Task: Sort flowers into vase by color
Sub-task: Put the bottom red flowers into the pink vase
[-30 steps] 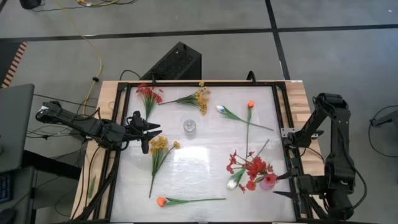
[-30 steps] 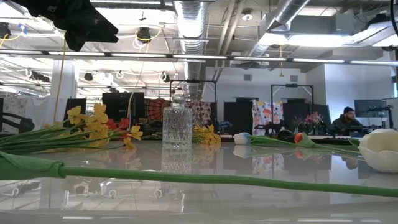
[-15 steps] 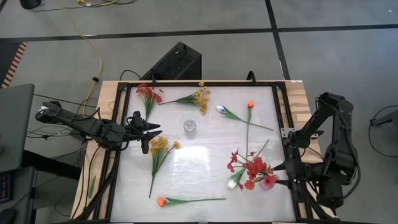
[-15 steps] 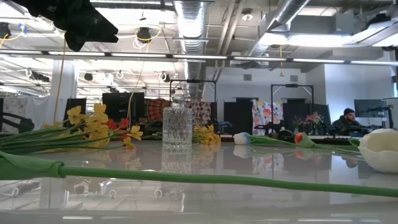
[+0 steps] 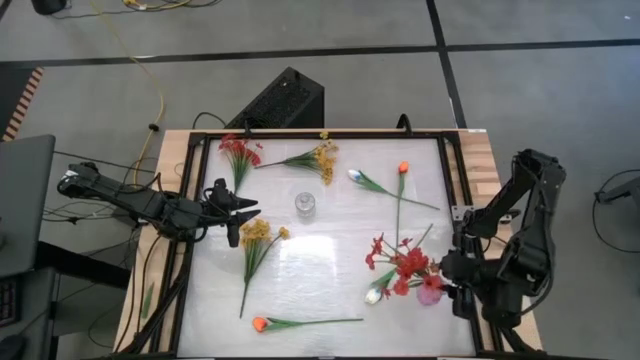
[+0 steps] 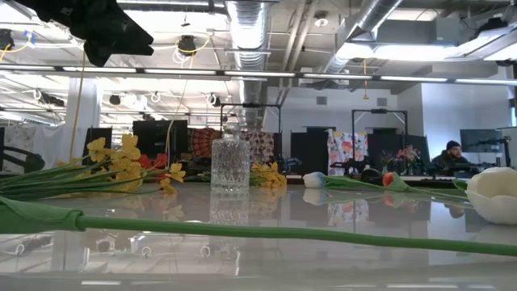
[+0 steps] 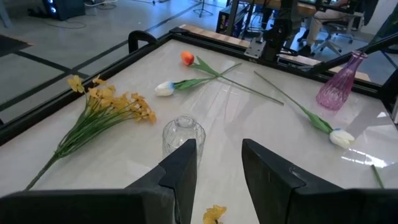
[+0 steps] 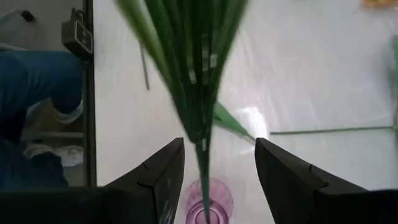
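Hovering by pink vase (image 5: 431, 291) holding red spray (image 5: 403, 264): right gripper (image 8: 211, 165), jaws wide. Left gripper (image 7: 217, 163) parted above yellow spray (image 5: 256, 234).

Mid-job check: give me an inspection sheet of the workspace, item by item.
Surface: glossy white table in a black frame.
Job's things: red spray standing in the pink vase; clear vase empty; red spray, two yellow sprays, orange tulips and white tulips lying loose.
Clutter: nothing seen.
Hands: left hand open at the left edge; right hand open beside the pink vase, stems between its fingers.
Cables: yellow cable on the floor.
Surroundings: seated person far behind.
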Controlling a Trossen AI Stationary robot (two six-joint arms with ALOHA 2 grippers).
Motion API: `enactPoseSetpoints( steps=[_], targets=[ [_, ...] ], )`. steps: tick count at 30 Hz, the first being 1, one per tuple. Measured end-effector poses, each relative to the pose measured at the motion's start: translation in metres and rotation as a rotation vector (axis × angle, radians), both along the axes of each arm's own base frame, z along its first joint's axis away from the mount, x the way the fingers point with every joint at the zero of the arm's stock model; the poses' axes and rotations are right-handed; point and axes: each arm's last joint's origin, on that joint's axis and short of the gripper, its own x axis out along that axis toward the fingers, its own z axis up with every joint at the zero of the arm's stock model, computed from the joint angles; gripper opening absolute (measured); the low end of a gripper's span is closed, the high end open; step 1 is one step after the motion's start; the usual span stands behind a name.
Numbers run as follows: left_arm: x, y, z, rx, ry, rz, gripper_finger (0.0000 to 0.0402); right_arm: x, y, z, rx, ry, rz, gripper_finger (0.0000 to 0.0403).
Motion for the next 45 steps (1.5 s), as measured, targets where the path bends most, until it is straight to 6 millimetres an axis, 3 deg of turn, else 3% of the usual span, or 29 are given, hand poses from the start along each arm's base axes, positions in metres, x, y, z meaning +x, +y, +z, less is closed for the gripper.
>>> enactPoseSetpoints(
  steps=[5,18,24,33,45],
  targets=[
    [0.0,0.0,0.0,0.015,0.005,-0.005,0.0116,0.003,0.001,-0.002,0.039,0.05,0.008,0.022],
    [0.0,0.0,0.0,0.018,0.005,0.001,0.0116,0.021,-0.001,-0.007,-0.044,-0.057,0.049,0.022],
    [0.0,0.0,0.0,0.018,0.005,0.001,0.0116,0.026,-0.003,-0.005,-0.027,-0.073,0.027,0.0184],
    [0.0,0.0,0.0,0.019,0.005,0.001,0.0116,0.01,0.007,-0.004,-0.011,-0.135,0.03,0.0034],
    [0.0,0.0,0.0,0.019,0.005,0.002,0.0116,-0.035,0.014,-0.006,-0.022,-0.367,-0.029,0.004]
  ],
)
